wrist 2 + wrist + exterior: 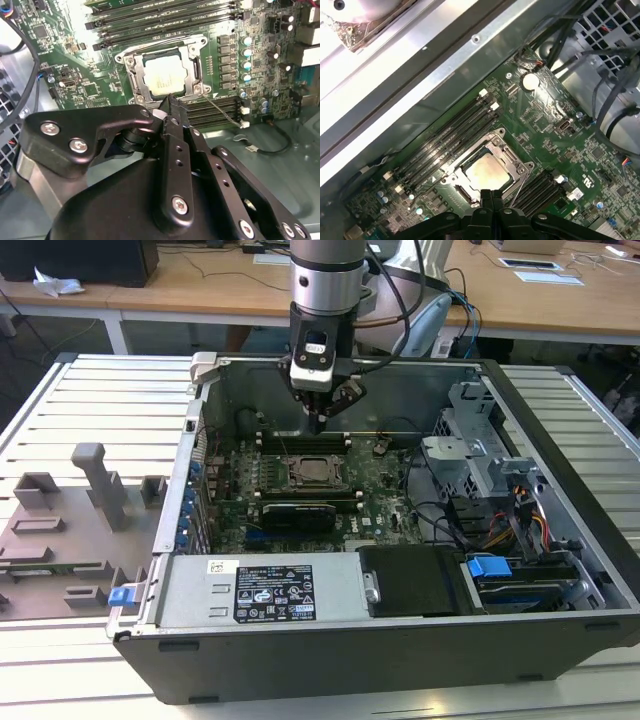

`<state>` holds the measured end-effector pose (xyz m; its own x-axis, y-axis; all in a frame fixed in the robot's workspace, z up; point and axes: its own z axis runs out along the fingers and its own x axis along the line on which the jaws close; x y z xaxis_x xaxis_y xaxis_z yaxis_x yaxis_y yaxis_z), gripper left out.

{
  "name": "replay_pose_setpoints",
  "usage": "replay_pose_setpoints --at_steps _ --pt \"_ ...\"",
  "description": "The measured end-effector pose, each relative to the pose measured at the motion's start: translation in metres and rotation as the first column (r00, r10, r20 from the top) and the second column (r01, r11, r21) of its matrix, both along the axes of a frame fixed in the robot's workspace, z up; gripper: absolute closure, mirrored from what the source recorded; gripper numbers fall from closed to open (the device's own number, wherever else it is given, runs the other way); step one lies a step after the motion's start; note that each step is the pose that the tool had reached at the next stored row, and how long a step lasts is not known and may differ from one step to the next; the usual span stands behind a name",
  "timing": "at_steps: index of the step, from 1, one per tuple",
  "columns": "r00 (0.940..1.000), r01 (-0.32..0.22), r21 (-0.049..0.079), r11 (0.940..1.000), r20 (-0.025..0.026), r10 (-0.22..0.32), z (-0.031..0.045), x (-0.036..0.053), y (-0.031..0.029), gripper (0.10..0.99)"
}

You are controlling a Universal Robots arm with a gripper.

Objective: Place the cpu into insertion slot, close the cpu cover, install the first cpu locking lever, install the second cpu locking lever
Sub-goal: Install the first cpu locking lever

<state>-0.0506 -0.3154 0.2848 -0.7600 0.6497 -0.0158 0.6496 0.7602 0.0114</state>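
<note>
Claw (169,101) pinched together over cpu (162,75), memory slots (165,22) flanking

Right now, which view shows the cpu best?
The second wrist view: the cpu shows close up, with nearly its whole pale top clear. In the first wrist view the gripper covers its near edge. In the exterior view it is a small pale square on the board below the gripper.

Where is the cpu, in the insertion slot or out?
In: the cpu lies flat inside the insertion slot, in both wrist views.
</note>
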Motion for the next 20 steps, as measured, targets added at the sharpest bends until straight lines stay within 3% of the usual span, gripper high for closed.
replay_pose_setpoints --at_steps 5,10,20 --pt "0.9985 -0.055 0.000 0.9985 0.0000 0.055 0.0000 0.0000 0.0000 0.980" --pt "0.9930 -0.118 0.000 0.9930 0.0000 0.118 0.0000 0.0000 0.0000 0.980" --pt "0.9775 -0.211 0.000 0.9775 0.0000 0.211 0.0000 0.0000 0.0000 0.980"
